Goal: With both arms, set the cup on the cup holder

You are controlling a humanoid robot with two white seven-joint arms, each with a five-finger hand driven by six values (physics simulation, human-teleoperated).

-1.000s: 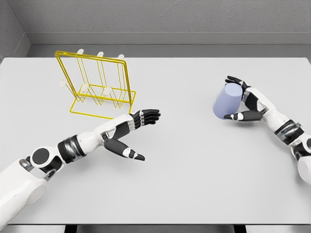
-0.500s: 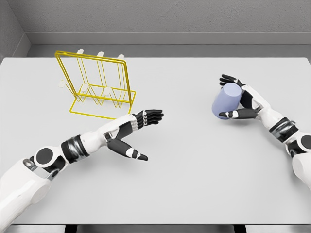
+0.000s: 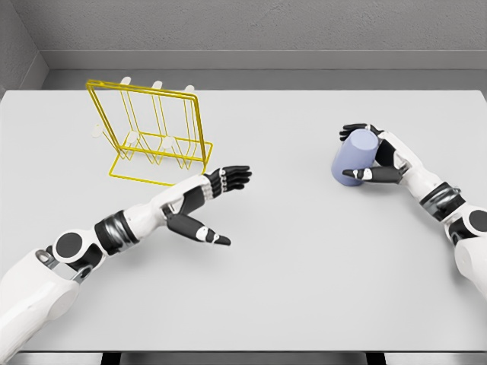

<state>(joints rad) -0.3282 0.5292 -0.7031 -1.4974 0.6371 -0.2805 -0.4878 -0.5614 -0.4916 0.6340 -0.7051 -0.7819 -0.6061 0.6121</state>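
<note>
Right hand point(image 3: 378, 156) wraps black fingers around smooth lavender tapered cup point(image 3: 355, 156), tilted, at right side of matte grey table point(image 3: 304, 266). Left hand point(image 3: 204, 201) released, fingers splayed, just beside thin yellow wire cup holder point(image 3: 148, 137) with pale pegs, far left.

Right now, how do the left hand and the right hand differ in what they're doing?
The left hand is open, fingers spread and holding nothing; the right hand is shut on the cup. The left hand sits near the table's middle, just in front of the yellow cup holder; the right hand is far over on the right, away from the holder. Both share dark fingers on white arms above the table.
</note>
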